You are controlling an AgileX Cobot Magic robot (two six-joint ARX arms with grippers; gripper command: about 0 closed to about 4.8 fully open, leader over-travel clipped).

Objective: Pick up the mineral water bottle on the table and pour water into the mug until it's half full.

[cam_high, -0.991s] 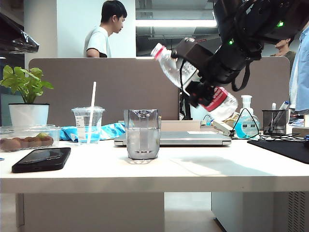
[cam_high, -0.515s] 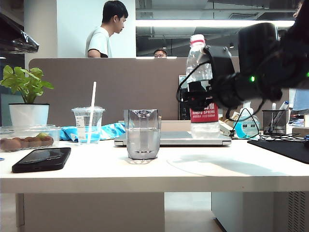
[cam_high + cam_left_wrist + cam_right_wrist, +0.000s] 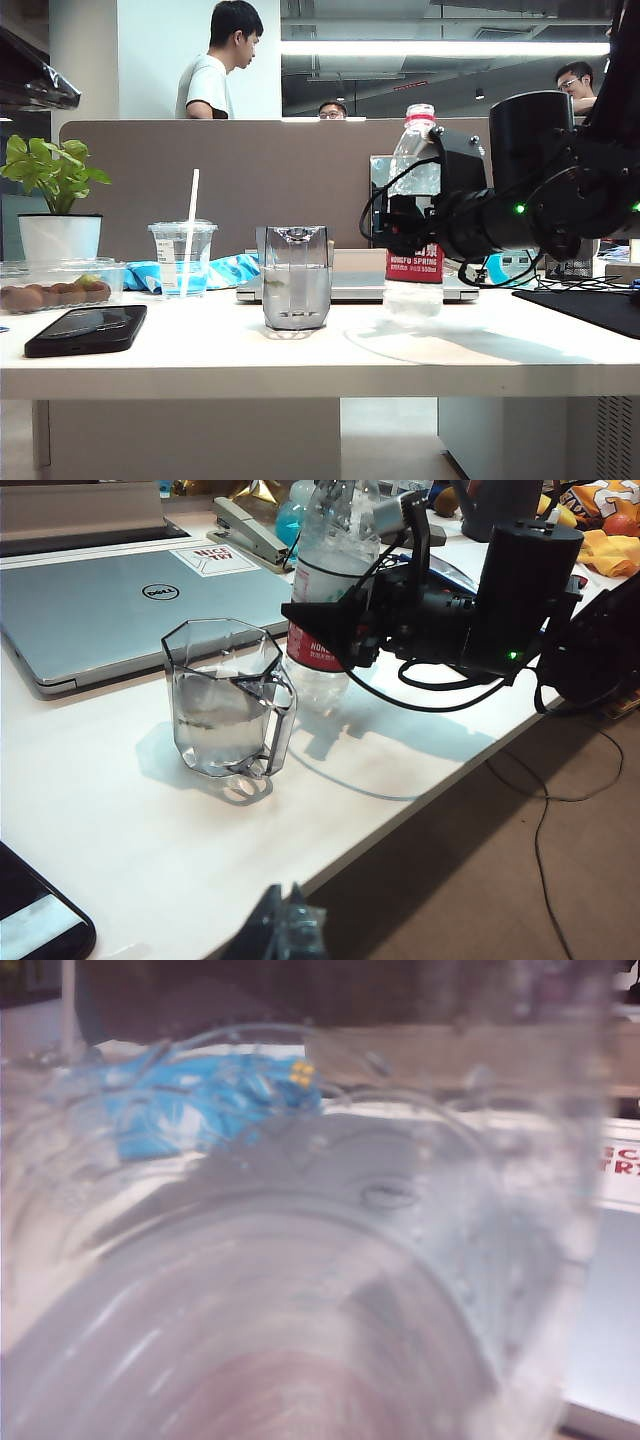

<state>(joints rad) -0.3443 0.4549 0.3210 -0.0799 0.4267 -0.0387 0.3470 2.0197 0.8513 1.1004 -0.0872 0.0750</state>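
Mineral water bottle [image 3: 414, 230] within right tool [image 3: 400, 222]

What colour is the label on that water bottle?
Red with white lettering, on the mineral water bottle; the exterior view shows it best.

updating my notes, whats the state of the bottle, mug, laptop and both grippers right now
mineral water bottle: upright, base at the table, uncapped
mug: upright, about half full of water
laptop: lid closed
right gripper: clamped on the bottle's middle
left gripper: off the table's edge, holding nothing

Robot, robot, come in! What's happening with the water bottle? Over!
Right hand gripping mineral water bottle, upright above table. Left hand idle, near edge. Mug holds water. Path clear.
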